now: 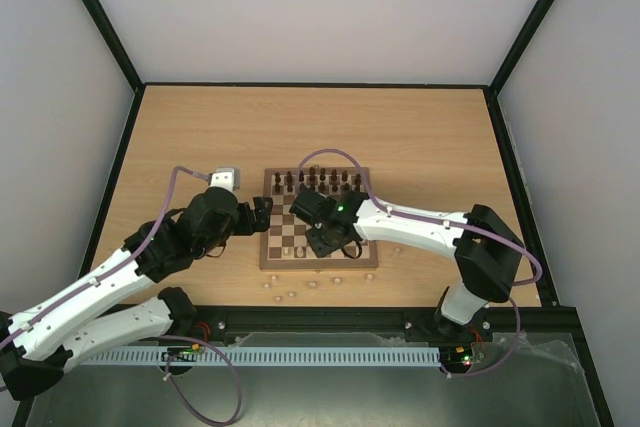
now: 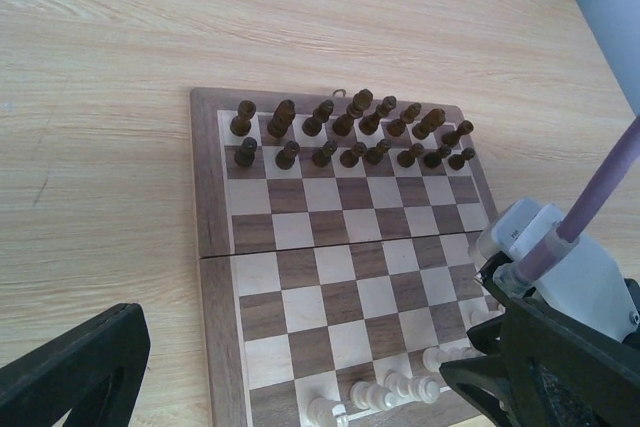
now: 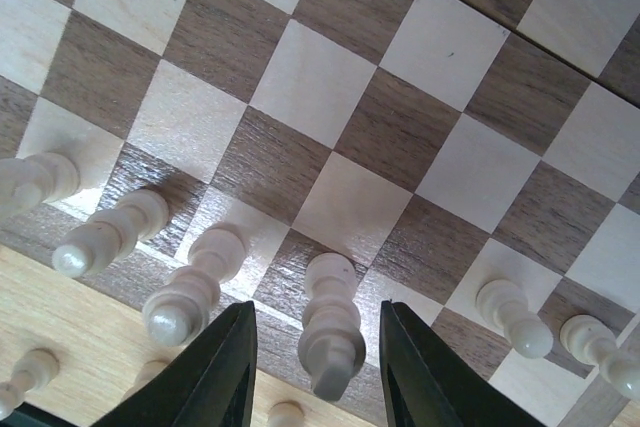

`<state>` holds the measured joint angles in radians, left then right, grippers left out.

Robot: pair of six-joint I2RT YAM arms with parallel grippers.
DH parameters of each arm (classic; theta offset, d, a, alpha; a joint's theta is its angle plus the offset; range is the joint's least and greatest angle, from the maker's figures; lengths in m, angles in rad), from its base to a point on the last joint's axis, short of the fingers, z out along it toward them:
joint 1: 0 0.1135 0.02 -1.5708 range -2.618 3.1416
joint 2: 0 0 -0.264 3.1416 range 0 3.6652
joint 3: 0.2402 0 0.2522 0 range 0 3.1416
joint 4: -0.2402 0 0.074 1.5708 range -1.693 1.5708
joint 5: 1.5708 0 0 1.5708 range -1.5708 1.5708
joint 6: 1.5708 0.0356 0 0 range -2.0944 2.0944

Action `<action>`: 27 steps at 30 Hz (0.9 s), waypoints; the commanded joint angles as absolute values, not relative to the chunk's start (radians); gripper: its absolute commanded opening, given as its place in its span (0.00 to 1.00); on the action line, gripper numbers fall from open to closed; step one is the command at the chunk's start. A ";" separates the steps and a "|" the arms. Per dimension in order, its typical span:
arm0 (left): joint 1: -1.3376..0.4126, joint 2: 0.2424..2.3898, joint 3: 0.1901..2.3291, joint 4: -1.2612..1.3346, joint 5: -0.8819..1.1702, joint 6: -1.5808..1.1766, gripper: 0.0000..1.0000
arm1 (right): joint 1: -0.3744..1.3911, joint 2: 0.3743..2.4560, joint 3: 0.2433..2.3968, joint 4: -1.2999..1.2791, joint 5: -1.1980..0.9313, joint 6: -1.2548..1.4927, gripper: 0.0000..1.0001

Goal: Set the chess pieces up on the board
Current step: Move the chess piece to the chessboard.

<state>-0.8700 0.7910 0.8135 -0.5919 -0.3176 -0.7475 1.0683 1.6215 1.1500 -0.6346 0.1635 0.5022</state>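
The board (image 1: 270, 265) lies mid-table, with dark pieces (image 1: 320, 182) filling its two far rows. They also show in the left wrist view (image 2: 350, 132). Pale pieces (image 2: 390, 392) stand along the near row. My right gripper (image 1: 325, 237) hangs over the near row. In the right wrist view it (image 3: 315, 367) is open, with a jaw on each side of a tall pale piece (image 3: 333, 322) that stands on a dark square, with a gap on both sides. My left gripper (image 1: 262, 215) is open and empty at the board's left edge (image 2: 210, 197).
Several loose pale pieces (image 1: 290, 292) lie on the table between the board and the near edge, and three show in the right wrist view (image 3: 30, 372). More pale pieces (image 3: 190, 287) stand close beside the right jaws. The small grey box (image 1: 226, 177) left of the board is part of my left arm.
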 commanded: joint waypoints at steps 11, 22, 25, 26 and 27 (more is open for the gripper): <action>-0.864 0.775 0.788 -0.607 -0.321 -0.742 0.99 | 1.072 1.659 1.153 -0.689 0.175 0.514 0.19; -0.864 0.773 0.783 -0.604 -0.320 -0.743 0.99 | 1.074 1.639 1.152 -0.684 0.145 0.514 0.18; -0.864 0.773 0.782 -0.606 -0.321 -0.742 0.99 | 1.075 1.640 1.151 -0.683 0.143 0.514 0.19; -0.865 0.773 0.783 -0.606 -0.321 -0.742 0.99 | 1.076 1.638 1.150 -0.682 0.142 0.514 0.18; -0.864 0.772 0.783 -0.605 -0.321 -0.742 0.99 | 1.076 1.639 1.149 -0.682 0.140 0.514 0.19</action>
<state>-0.8696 0.7822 0.7944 -0.5964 -0.3176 -0.7475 1.0683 1.6531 1.1500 -0.6342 0.1570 0.5087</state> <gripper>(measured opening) 0.990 0.187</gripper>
